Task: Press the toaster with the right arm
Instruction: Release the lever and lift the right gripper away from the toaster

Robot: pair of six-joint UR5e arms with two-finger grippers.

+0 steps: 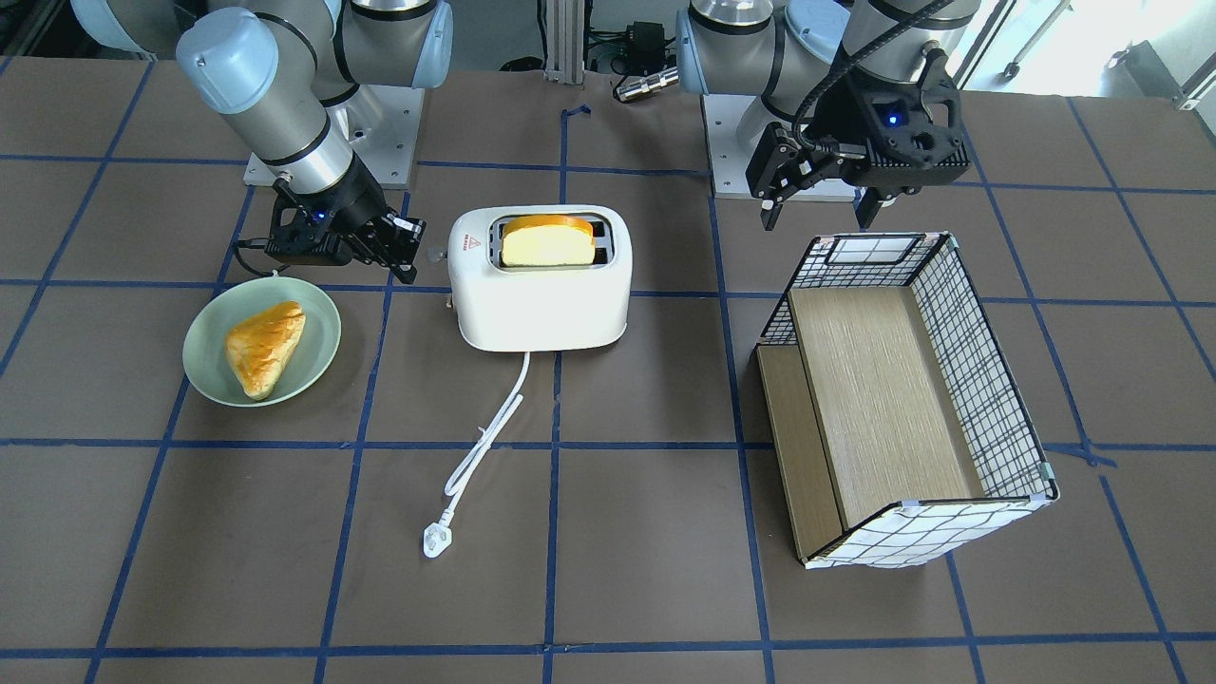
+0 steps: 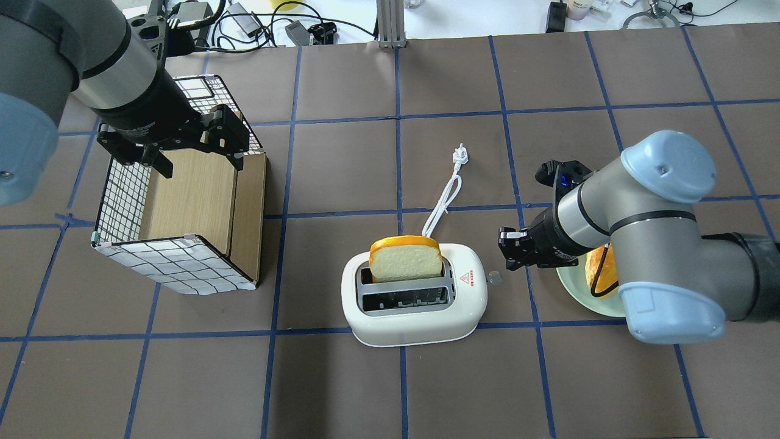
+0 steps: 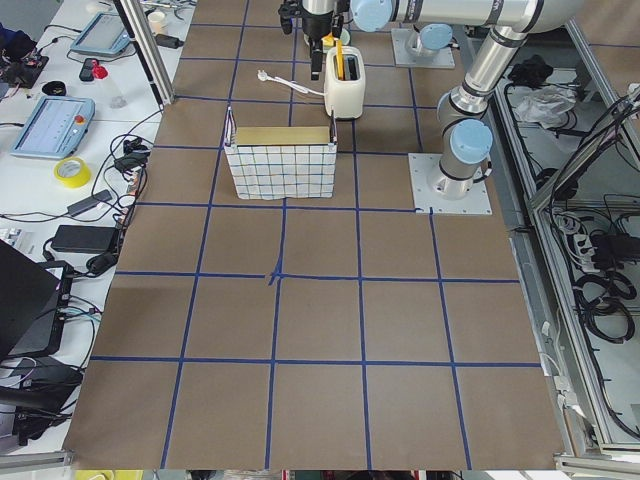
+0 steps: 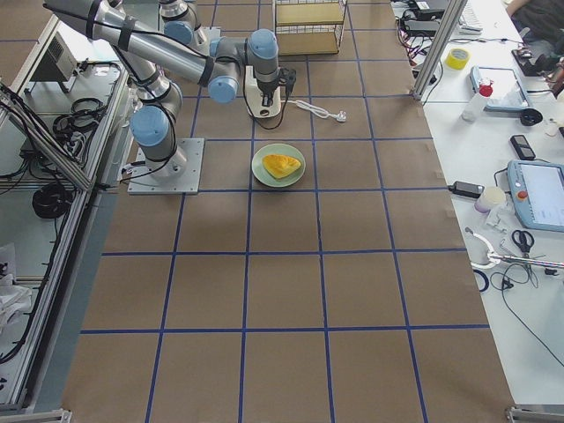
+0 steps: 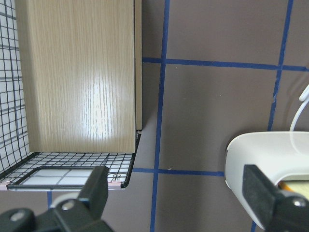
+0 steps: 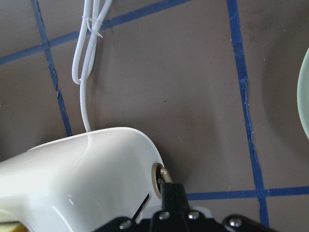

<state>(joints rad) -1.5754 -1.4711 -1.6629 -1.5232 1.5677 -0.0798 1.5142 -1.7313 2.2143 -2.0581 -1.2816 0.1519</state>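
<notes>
Right gripper (image 2: 507,250) low, reaching sideways, jaws closed, tip just beside lever (image 2: 495,278) of toaster (image 2: 420,317), mid-table between basket (image 2: 177,265) and plate (image 2: 576,294); left gripper (image 2: 201,163) spread wide over basket

Toaster (image 2: 420,314): white, rounded, upright mid-table; cord (image 2: 445,204) trailing, plug (image 2: 461,153) loose | right arm (image 2: 585,213): low beside toaster, closed fingertips (image 6: 170,186) just short of grey side lever (image 2: 495,278).
</notes>
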